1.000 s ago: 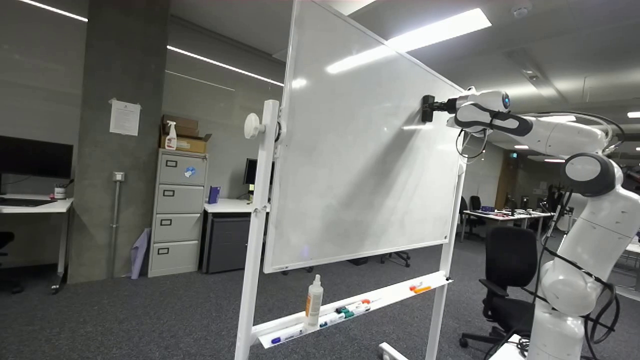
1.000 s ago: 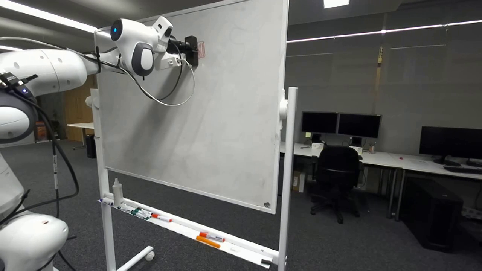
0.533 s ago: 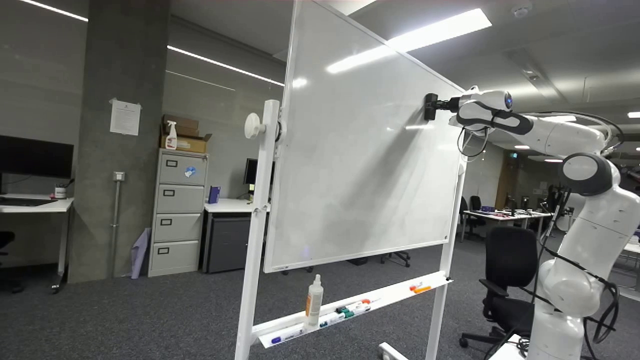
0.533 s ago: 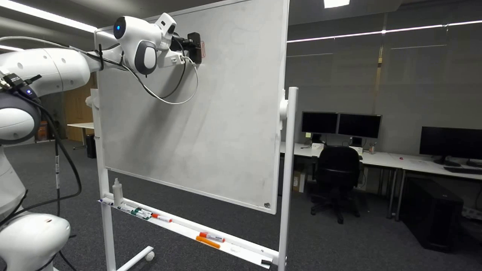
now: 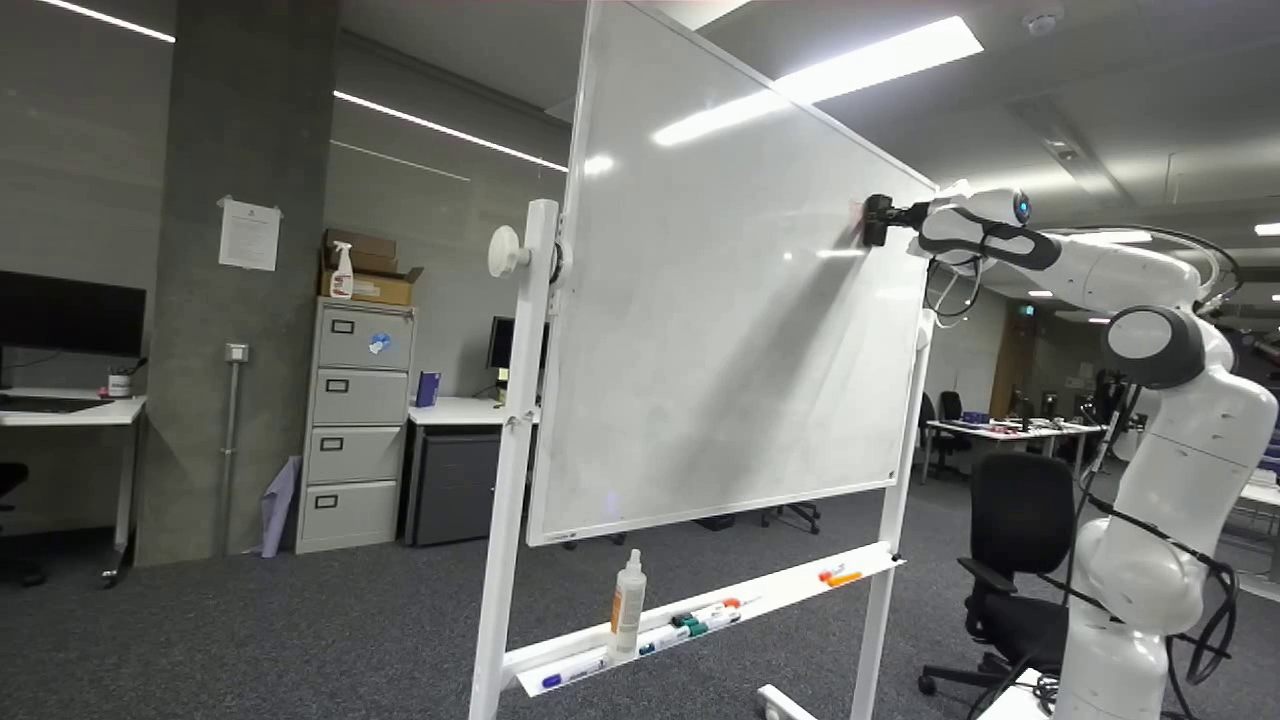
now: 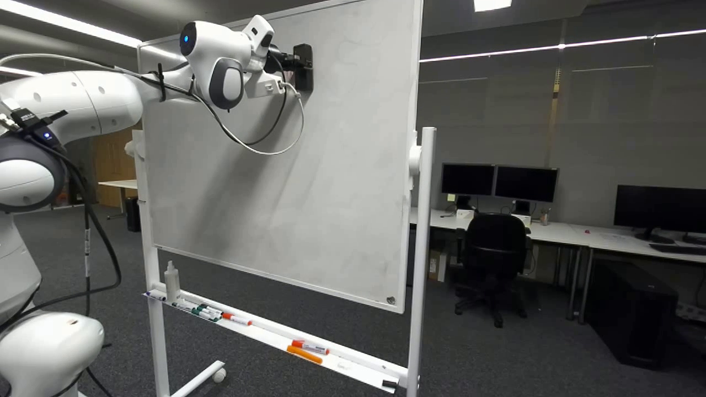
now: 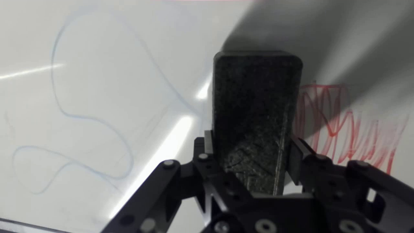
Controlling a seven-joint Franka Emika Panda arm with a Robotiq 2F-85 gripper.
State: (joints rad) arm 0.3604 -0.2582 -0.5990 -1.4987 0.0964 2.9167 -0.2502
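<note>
My gripper (image 7: 251, 149) is shut on a black block-shaped eraser (image 7: 255, 106), one finger on each long side. The eraser also shows in both exterior views (image 5: 876, 220) (image 6: 304, 67), upright against or very near the upper part of the whiteboard (image 5: 720, 350); actual contact cannot be told. Red scribbles (image 7: 333, 129) lie right of the eraser in the wrist view, some streaked and smeared. Faint blue curved lines (image 7: 93, 118) lie left of it. In an exterior view a faint red patch (image 5: 856, 214) shows beside the eraser. The board behind the eraser is hidden.
Below the board a white tray (image 6: 253, 334) holds a bottle (image 5: 627, 605), several markers and an orange pen (image 6: 304, 354). The board stands on white posts (image 6: 423, 259). A black office chair (image 5: 1020, 540) is near the arm's base. Loose cables (image 6: 276, 151) hang from the wrist.
The eraser, held throughout, has moved sideways along the board, rightward in both exterior views. The red mark, earlier right of it in an exterior view, is now mostly behind the gripper.
</note>
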